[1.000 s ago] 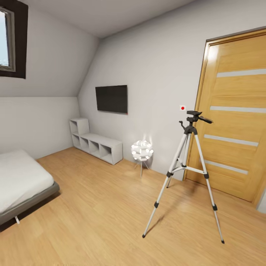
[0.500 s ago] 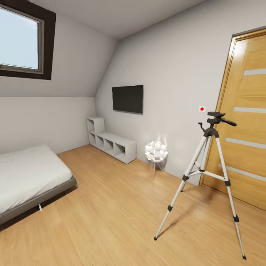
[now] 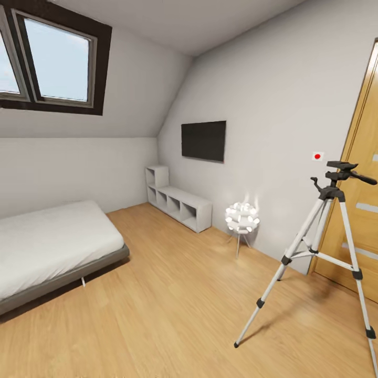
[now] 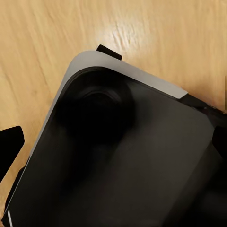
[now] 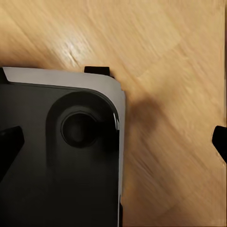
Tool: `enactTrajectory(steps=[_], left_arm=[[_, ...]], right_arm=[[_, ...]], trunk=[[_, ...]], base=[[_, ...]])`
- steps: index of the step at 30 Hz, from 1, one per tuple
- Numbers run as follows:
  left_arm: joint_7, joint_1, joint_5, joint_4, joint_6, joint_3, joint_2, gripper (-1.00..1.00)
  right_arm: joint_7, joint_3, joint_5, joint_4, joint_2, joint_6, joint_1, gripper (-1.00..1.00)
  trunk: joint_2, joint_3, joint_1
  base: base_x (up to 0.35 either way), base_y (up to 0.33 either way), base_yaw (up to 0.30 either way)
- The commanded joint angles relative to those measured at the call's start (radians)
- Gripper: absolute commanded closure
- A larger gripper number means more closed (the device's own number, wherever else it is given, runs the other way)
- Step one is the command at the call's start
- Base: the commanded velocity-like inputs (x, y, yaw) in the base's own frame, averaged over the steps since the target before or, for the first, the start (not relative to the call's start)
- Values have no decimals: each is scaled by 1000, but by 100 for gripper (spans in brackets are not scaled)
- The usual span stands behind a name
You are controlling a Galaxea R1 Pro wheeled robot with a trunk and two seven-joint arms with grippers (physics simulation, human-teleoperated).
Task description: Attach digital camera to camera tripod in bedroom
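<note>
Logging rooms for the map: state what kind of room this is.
Most likely an attic bedroom: a low bed stands under a sloped ceiling with a skylight, and a TV hangs on the wall. A tripod stands beside the wooden door.

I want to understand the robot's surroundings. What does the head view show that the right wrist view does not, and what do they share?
The head view alone has the bedroom: the camera tripod standing by the wooden door, the bed, the skylight, a wall screen, a low white shelf and a small lit lamp. The right wrist view alone has the robot's dark base with its pale edge and a black pincer fingertip. Both share the light wood floor.
</note>
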Motion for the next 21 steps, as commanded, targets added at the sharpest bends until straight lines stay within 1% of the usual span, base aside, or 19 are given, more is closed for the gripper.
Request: enactTrajectory(steps=[1, 9, 21], left_arm=[[1, 0, 0, -1, -2, 5, -1, -100], [1, 1, 0, -2, -2, 4, 0, -100], [1, 1, 0, -2, -2, 3, 0, -100]], right_arm=[[-1, 1, 2, 1, 0, -3, -1, -100], [-1, 1, 2, 1, 0, -3, -1, -100], [-1, 1, 2, 1, 0, -3, -1, -100]], trunk=[[0, -1, 0], [0, -1, 0], [0, -1, 0]], base=[[0, -248, 270], [39, -273, 270], [97, -285, 270]])
